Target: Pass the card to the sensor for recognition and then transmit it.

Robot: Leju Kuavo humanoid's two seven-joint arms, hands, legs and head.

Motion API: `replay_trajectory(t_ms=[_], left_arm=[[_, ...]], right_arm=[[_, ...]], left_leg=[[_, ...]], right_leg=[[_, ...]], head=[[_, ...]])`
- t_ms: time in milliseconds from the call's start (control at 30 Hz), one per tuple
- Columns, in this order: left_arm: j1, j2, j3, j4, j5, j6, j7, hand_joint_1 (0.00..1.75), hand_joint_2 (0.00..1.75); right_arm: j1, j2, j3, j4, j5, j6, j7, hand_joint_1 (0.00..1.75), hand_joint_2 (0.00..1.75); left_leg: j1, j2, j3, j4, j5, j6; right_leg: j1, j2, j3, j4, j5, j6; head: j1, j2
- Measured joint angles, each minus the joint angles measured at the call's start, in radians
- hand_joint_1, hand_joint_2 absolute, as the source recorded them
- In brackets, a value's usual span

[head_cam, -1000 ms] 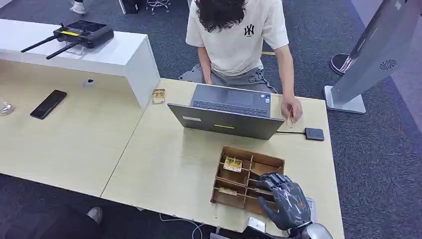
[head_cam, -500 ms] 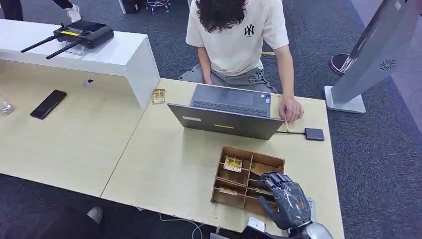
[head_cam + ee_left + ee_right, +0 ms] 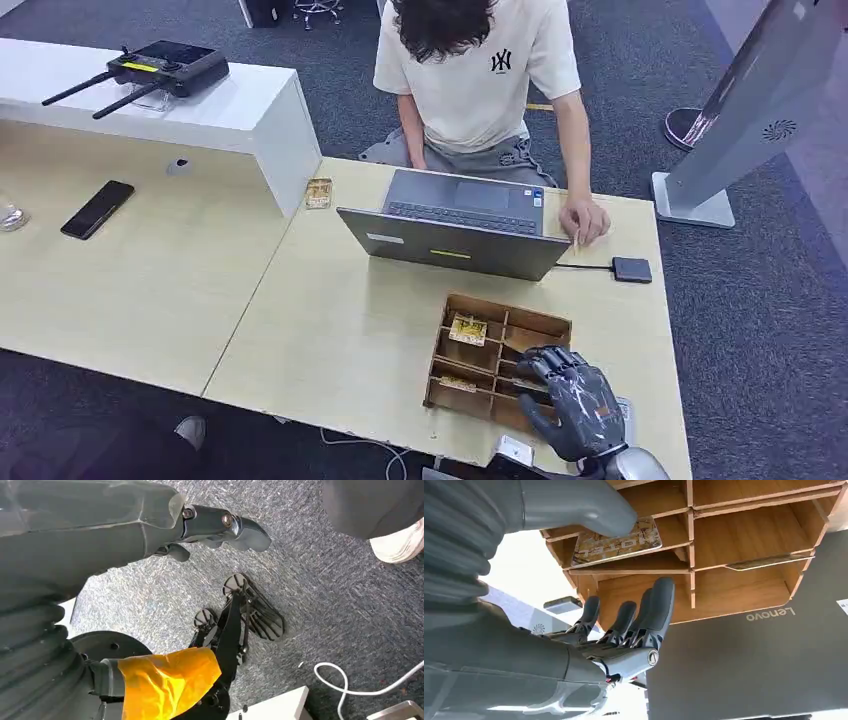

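Wooden gridded tray (image 3: 520,322); right hand (image 3: 572,400) fingers spread over it, empty; patterned card (image 3: 618,542) slotted inside.

Pale wooden table (image 3: 330,330) with laptop (image 3: 455,232), compartment tray (image 3: 497,358), sensor (image 3: 631,269).

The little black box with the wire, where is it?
In the head view, the black box lies on the table at its far right edge, just right of the laptop and close to the person's hand, beyond the wooden tray.
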Motion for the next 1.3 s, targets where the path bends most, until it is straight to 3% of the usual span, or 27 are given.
replay_trajectory(t_ms=[1300], left_arm=[[0.000,0.000,0.001,0.000,0.000,0.000,0.000,0.00,1.75]], right_arm=[[0.000,-0.001,0.000,0.000,0.000,0.000,0.000,0.73,1.75]], left_leg=[[0.000,0.000,0.000,0.000,0.000,0.000]], right_leg=[[0.000,0.000,0.000,0.000,0.000,0.000]], head=[[0.000,0.000]])
